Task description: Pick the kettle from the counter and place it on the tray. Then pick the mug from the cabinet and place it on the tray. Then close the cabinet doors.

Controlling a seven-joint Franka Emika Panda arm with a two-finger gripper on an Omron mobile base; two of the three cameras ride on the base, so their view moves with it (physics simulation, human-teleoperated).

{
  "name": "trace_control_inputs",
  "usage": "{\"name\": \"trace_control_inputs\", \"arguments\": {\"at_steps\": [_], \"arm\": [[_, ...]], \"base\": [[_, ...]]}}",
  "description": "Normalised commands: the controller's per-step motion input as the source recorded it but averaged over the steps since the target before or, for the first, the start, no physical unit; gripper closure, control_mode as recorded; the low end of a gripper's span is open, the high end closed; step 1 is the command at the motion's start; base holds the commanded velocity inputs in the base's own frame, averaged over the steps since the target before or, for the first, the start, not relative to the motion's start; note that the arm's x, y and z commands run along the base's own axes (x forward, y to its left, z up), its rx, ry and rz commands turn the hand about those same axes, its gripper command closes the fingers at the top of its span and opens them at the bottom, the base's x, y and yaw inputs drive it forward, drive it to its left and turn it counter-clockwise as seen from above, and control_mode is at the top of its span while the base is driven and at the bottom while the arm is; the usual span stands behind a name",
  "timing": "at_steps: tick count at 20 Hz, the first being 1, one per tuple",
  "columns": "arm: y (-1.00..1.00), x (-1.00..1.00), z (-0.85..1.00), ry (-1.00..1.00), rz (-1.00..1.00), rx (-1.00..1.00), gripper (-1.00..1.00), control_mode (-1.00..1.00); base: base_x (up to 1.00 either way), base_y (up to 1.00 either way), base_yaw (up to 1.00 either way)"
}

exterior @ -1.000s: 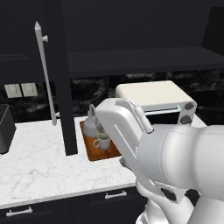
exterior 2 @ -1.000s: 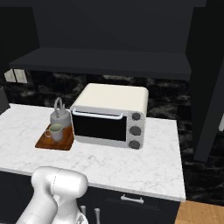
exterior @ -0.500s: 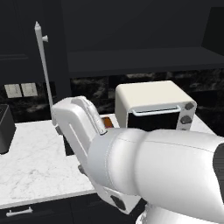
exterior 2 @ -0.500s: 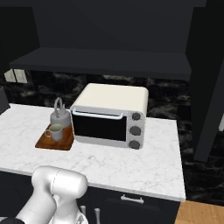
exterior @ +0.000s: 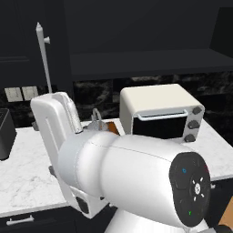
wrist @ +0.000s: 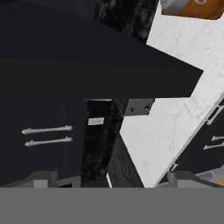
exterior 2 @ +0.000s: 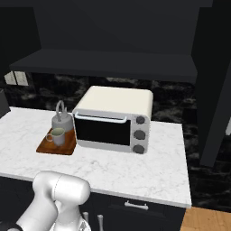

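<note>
Gripper (wrist: 109, 181) spread wide, nothing held, aimed toward dark cabinet panels. On the counter (exterior 2: 135, 167), kettle (exterior 2: 61, 121) and mug (exterior 2: 57, 136) both seated on the tray (exterior 2: 47, 148), just left of the toaster oven (exterior 2: 115, 119). Both placing steps judged complete. Remaining: cabinet doors; left door (exterior: 54, 41) standing open, bar handle (exterior: 44, 59) edge-on; right door also swung out. No legible writing or brand marks anywhere.

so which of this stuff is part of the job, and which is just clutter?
Job: kettle, mug, tray, counter, cabinet door, open gripper.
Clutter: toaster oven, wall sockets.
</note>
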Motion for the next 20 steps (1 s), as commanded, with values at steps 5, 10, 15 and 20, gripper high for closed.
{"name": "trace_control_inputs", "arguments": {"at_steps": [5,10,15,20], "arm": [[0.31,0.67,0.00,0.00,-0.01,0.08,-1.00,-1.00],[0.25,0.61,-0.09,0.00,-0.04,0.02,-1.00,-1.00],[0.10,0.49,-0.15,-0.01,-0.08,0.00,-1.00,-1.00],[-0.05,0.47,-0.09,0.00,-0.15,0.02,-1.00,-1.00]], "base": [[0.00,0.00,0.00],[0.00,0.00,0.00],[0.00,0.00,0.00],[0.00,0.00,0.00]]}}
